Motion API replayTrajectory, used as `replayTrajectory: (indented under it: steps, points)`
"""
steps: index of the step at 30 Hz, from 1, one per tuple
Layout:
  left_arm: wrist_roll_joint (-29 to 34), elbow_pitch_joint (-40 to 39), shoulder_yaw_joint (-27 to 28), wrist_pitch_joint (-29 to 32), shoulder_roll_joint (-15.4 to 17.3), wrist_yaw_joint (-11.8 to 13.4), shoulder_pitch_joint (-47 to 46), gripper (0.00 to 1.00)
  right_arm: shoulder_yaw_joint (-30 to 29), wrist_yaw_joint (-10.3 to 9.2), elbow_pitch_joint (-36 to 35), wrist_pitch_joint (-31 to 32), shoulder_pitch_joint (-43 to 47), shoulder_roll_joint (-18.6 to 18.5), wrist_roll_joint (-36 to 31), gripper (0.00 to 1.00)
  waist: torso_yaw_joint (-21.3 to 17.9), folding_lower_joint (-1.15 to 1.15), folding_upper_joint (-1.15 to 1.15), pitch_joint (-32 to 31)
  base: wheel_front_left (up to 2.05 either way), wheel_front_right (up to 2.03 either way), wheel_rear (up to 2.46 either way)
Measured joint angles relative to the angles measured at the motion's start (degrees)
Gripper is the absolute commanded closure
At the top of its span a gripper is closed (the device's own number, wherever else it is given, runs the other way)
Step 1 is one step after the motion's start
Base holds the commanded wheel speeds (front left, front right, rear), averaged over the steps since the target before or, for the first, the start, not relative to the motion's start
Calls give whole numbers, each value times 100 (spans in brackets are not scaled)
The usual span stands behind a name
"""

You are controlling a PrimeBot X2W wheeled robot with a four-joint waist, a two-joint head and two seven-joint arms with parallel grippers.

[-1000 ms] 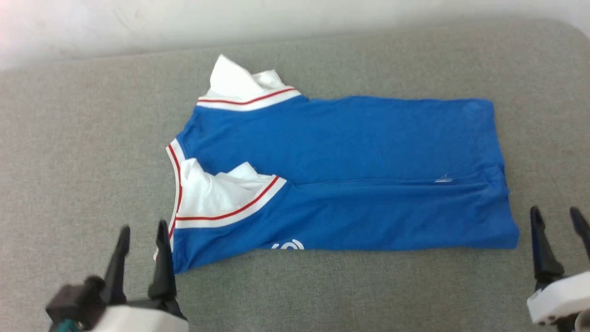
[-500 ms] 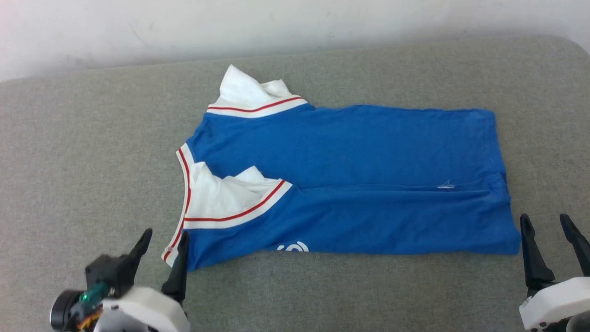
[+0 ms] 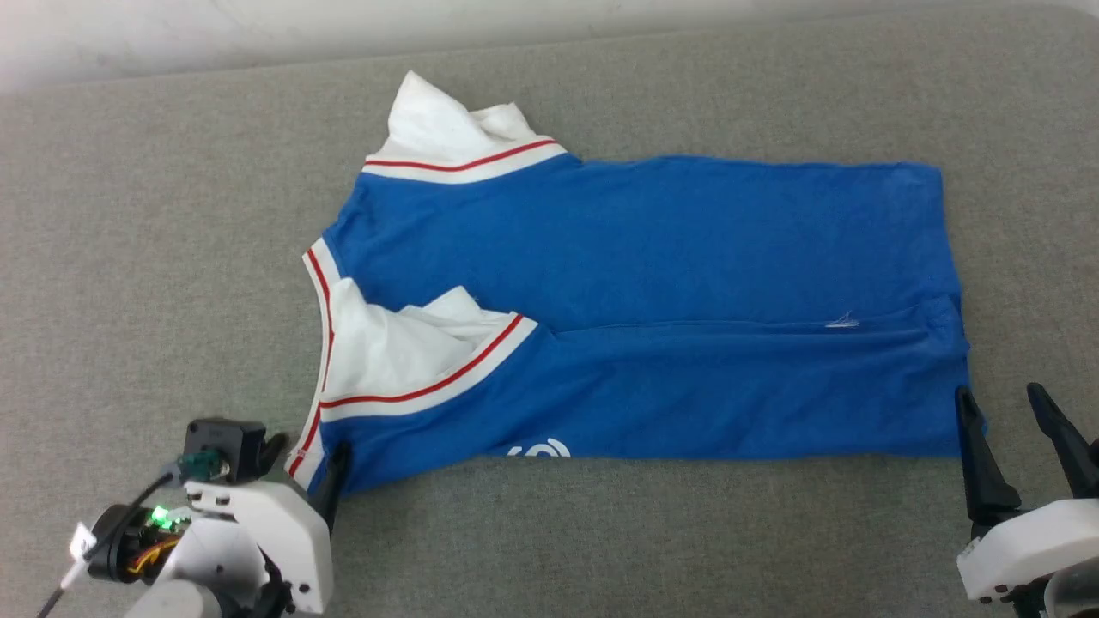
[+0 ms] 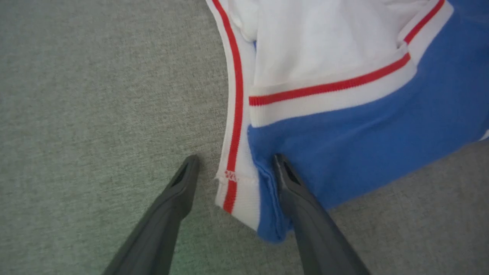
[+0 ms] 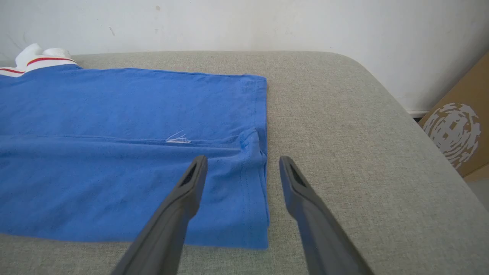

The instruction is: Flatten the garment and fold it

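The bright blue garment [image 3: 644,249] lies folded lengthwise on the grey padded surface [image 3: 129,257], white red-striped sleeves and neck trim to the left, hem to the right. My left gripper [image 3: 305,455] is open at its near left corner. In the left wrist view the red-striped neck trim [image 4: 233,114] and blue corner [image 4: 344,145] lie between the open left gripper [image 4: 235,158] fingers. My right gripper [image 3: 998,395] is open at the near right hem corner. In the right wrist view the right gripper [image 5: 243,158] straddles the garment's [image 5: 114,114] hem edge.
A white wall [image 5: 229,23] runs behind the padded surface [image 5: 363,133], whose rounded right edge drops off. A brown cardboard box [image 5: 458,133] with a pale print stands past that edge. Bare grey padding surrounds the garment on all sides.
The head camera has shifted. My left gripper has tipped down and closed in on the neck corner, and my right gripper has moved in toward the hem corner. The garment lies as before.
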Motion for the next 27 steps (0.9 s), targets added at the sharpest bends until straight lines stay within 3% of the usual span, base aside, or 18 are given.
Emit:
replayTrajectory:
  steps: [2, 3, 4, 5, 15, 27]
  points:
    - [-99, -2, -14, 189, 16, -8, -59, 0, 3, 0, 34, 0, -6, -20, 15, 0, -14, 0, 0, 68, 0, 0, 0]
    - [-157, -14, -18, 302, 31, -14, -91, 10, 5, 0, 48, 0, -13, -24, 23, 0, -20, 0, 0, 94, 0, 0, 0]
    - [-212, -36, -16, 385, 49, -40, -114, 70, 11, 0, 69, 0, -23, -30, 24, 0, -26, 0, 0, 116, 0, 0, 0]
    - [-248, -62, -19, 436, 69, -56, -133, 100, 22, 0, 92, 0, -36, -40, 27, 0, -32, 0, 0, 131, 0, 0, 0]
    - [-436, -241, 53, 328, -96, -20, -40, 100, 234, 0, 135, 180, -382, -450, 30, 0, -29, 0, 0, 91, 0, 0, 0]
    - [-479, -666, 108, 220, -148, 156, 149, 100, 94, 0, 598, 1589, -541, -867, 277, 0, 105, 1, 0, 243, 0, 0, 0]
